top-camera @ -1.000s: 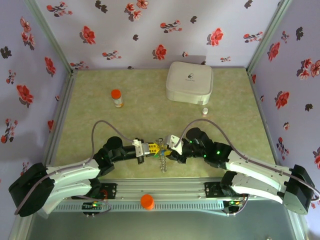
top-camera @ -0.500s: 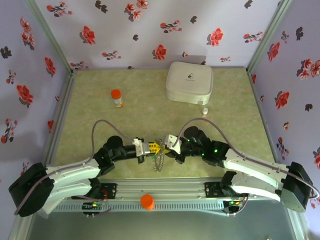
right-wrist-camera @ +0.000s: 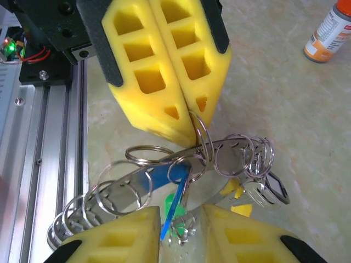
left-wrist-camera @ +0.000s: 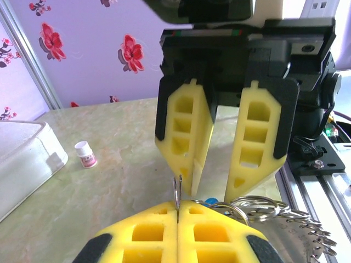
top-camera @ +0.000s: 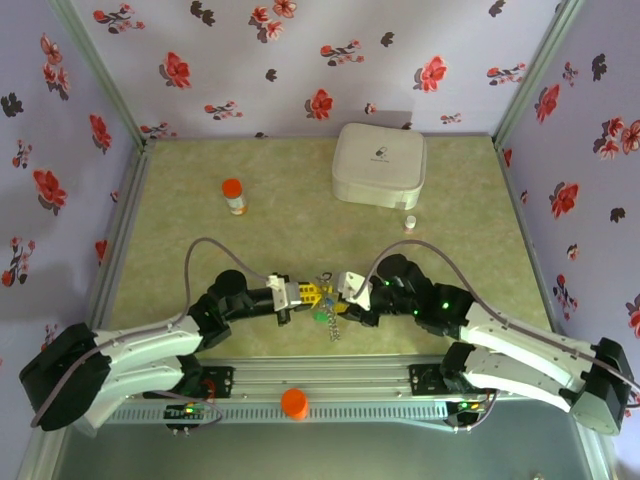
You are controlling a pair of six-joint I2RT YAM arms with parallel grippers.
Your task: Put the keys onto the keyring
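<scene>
The keyring point(right-wrist-camera: 131, 183) with its keys point(right-wrist-camera: 162, 176) has drifted slightly right, on the near side of the white box point(top-camera: 379, 163) and well apart from it. The left gripper point(right-wrist-camera: 192, 126) stays clenched on one ring of it. The right gripper point(left-wrist-camera: 219, 189) hangs released beside the bunch, so threading looks unfinished. The white box's logo is unreadably small

Camera set: one overhead, two wrist-mounted.
Top external high behind arm bases, looking down on whole table point(top-camera: 180, 220); left wrist close-up, facing right gripper point(left-wrist-camera: 216, 189) head-on; right wrist close-up, looking down at left gripper point(right-wrist-camera: 189, 129); both wrist views sharing keyring point(right-wrist-camera: 227, 147).
</scene>
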